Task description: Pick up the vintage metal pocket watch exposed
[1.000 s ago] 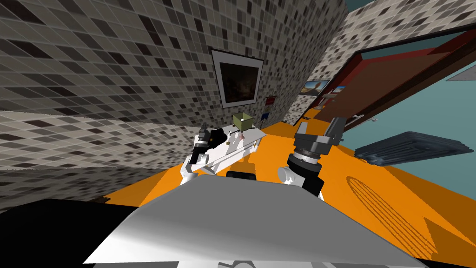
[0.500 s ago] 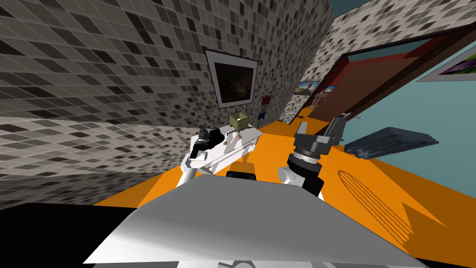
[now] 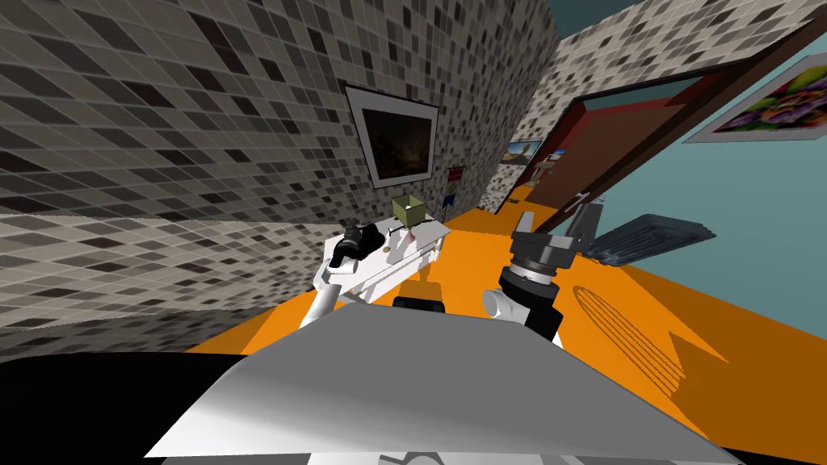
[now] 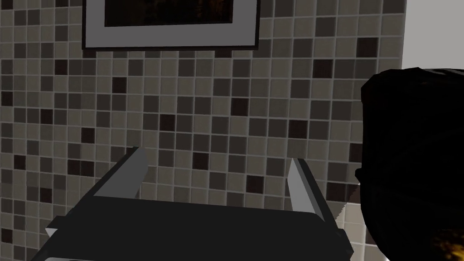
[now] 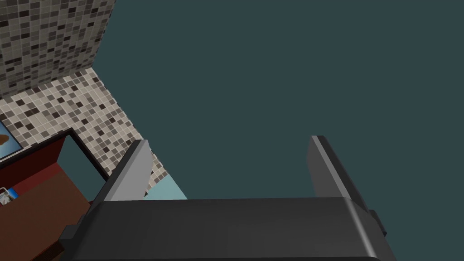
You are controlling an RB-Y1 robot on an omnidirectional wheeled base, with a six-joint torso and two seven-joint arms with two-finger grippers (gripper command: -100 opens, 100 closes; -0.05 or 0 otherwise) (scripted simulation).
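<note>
A small brass-coloured round thing (image 3: pixel 388 250), which may be the pocket watch, lies on a white table (image 3: pixel 432 234) against the tiled wall. Next to it are a black lumpy object (image 3: pixel 365 237), a small pinkish item (image 3: pixel 405 236) and an olive open box (image 3: pixel 408 209). My left gripper (image 3: pixel 347 246) hovers at the table's near left end, beside the black object (image 4: pixel 412 167). In the left wrist view this gripper (image 4: pixel 216 158) is open and empty, facing the tiled wall. My right gripper (image 3: pixel 556 222) is raised over the orange floor, and the right wrist view shows it (image 5: pixel 229 142) open and empty.
A framed dark picture (image 3: pixel 394 145) hangs above the table. To the right, a dark red door (image 3: pixel 622 153) stands open, and a dark radiator (image 3: pixel 646 234) is mounted on the teal wall. The orange floor (image 3: pixel 646 323) spreads out on the right.
My whole head view has swung, so the door, radiator and table have slid leftward in it. My left arm has moved, my right arm keeps its pose, and both grippers stay open.
</note>
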